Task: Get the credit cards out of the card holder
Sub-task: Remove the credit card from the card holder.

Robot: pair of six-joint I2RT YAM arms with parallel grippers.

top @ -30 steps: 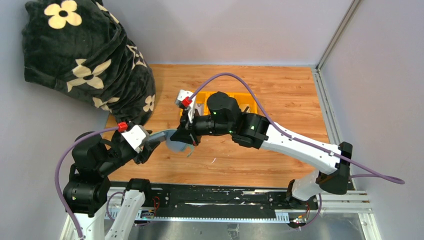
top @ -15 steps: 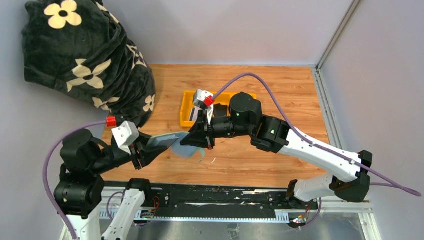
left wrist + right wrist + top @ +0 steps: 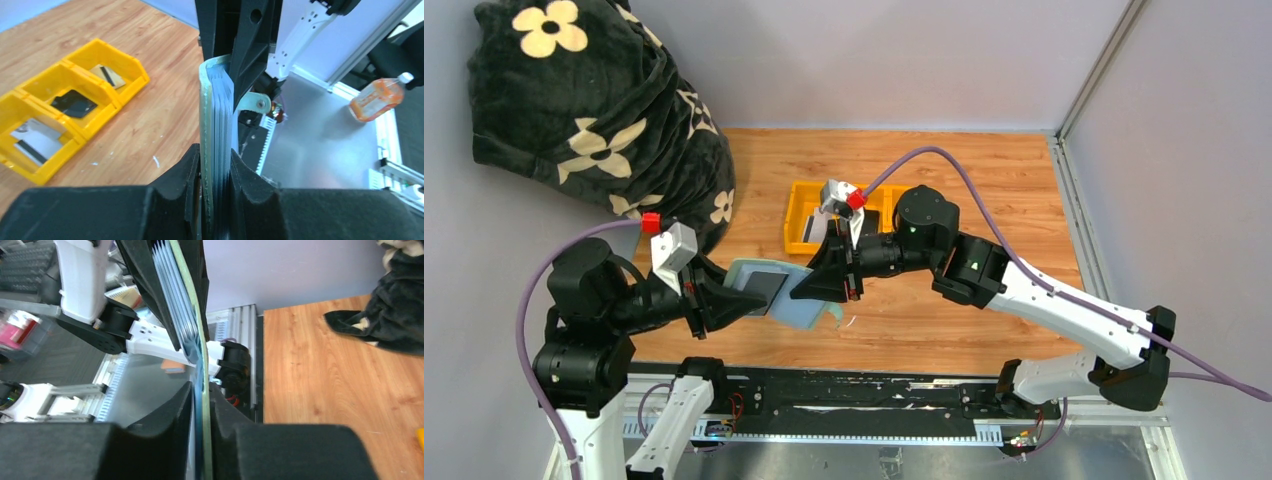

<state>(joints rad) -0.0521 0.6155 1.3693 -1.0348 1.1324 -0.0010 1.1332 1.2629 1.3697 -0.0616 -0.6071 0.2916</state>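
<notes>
A warm-toned wooden tabletop (image 3: 984,180) sits between pale lilac-grey walls, with an aluminium frame post along the right side. A black plush blanket with cream flowers (image 3: 594,120) is heaped at the far left corner. Beyond the near edge lies a bare metal plate, where an orange-filled plastic bottle (image 3: 377,95) stands upright.

A yellow plastic three-compartment tray (image 3: 802,215) stands on the wood near the middle, towards the back. Each compartment holds one of the thin plastic credit cards (image 3: 74,103). The black card is in the middle. A silvery card with a dark stripe (image 3: 35,137) lies in one end compartment and a tan striped card (image 3: 107,75) in the other.

The sage grey-green folding card holder (image 3: 789,290), with light blue inner leaves, hangs in the air over the near part of the table, in front of the tray. It is held between the two arms. What looks like a dark grey card shows on its leaves.

The left arm is folded at the near left corner, its forearm reaching right. The left gripper (image 3: 216,155) is clamped on one edge of the card holder, across the stack of blue leaves. The right arm stretches diagonally from the near right corner. The right gripper (image 3: 200,390) is opening slightly around the opposite edge, on the thin green cover.
</notes>
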